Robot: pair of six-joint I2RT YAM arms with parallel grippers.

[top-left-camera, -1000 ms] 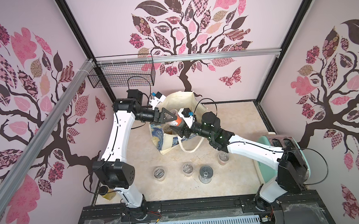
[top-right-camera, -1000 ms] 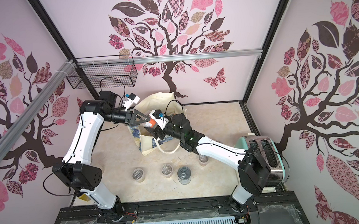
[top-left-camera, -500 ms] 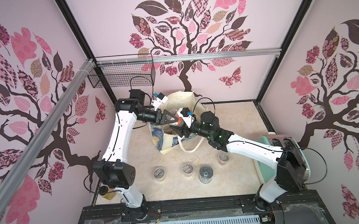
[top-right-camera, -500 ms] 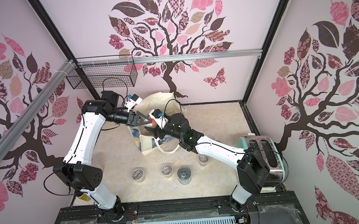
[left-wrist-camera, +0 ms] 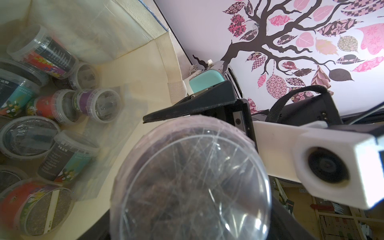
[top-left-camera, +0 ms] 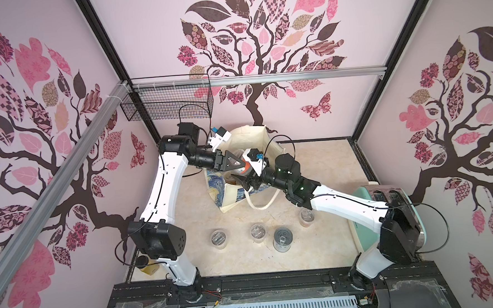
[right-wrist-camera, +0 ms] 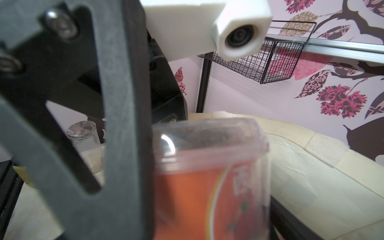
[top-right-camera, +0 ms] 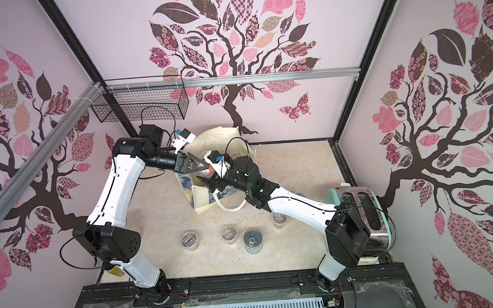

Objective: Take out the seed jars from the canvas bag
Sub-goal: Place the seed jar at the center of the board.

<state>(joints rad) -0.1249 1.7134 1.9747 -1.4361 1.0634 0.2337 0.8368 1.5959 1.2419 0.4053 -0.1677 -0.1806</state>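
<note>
Both top views hang high over the cell's 6 o'clock edge, looking steeply down toward 12 (near-identical, taking in the whole table (top-left-camera: 327, 165)). The left wrist camera (right-wrist-camera: 239, 37) faces 3 o'clock and the right wrist camera (left-wrist-camera: 330, 166) faces 9 o'clock, both very close to one seed jar (left-wrist-camera: 191, 176).

Note for you: beige stone-look tabletop (top-left-camera: 312, 168). It carries the canvas bag (top-left-camera: 227, 199) at 12 o'clock, three seed jars (top-left-camera: 257, 232) and a tin can (top-left-camera: 282, 239) from 7 to 4 o'clock, and a toaster (top-left-camera: 392, 199) at 3 o'clock.
</note>
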